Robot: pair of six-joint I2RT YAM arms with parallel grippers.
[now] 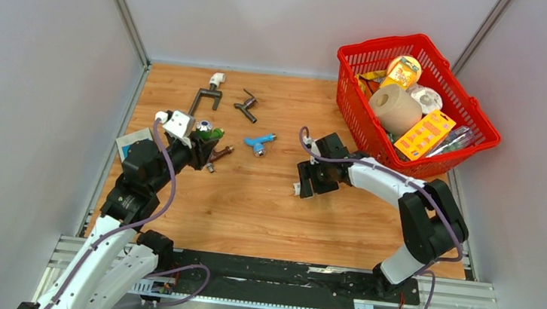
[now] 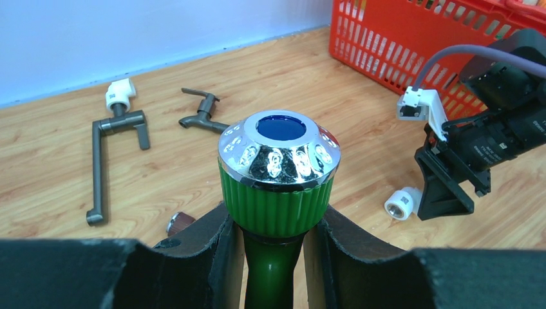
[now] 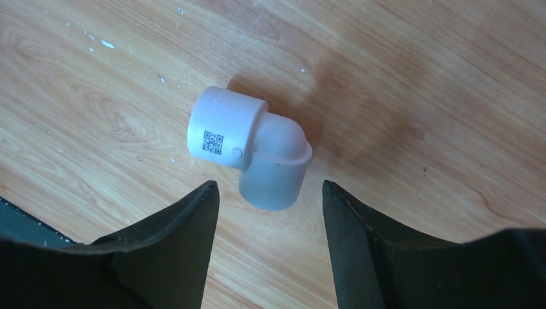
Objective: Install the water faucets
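Green faucet (image 2: 278,187) is pinched by the left gripper (image 2: 273,222); the right gripper (image 3: 269,188), jaws spread, should centre over the white elbow (image 3: 248,151) before closing.

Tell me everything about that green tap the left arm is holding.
The green faucet looks like glossy plastic: a ribbed green collar topped by a shiny chrome ring with a dark blue centre, above a smooth dark green neck. It appears held off the table, neck clamped between the left gripper's black fingers. Nothing else touches it.
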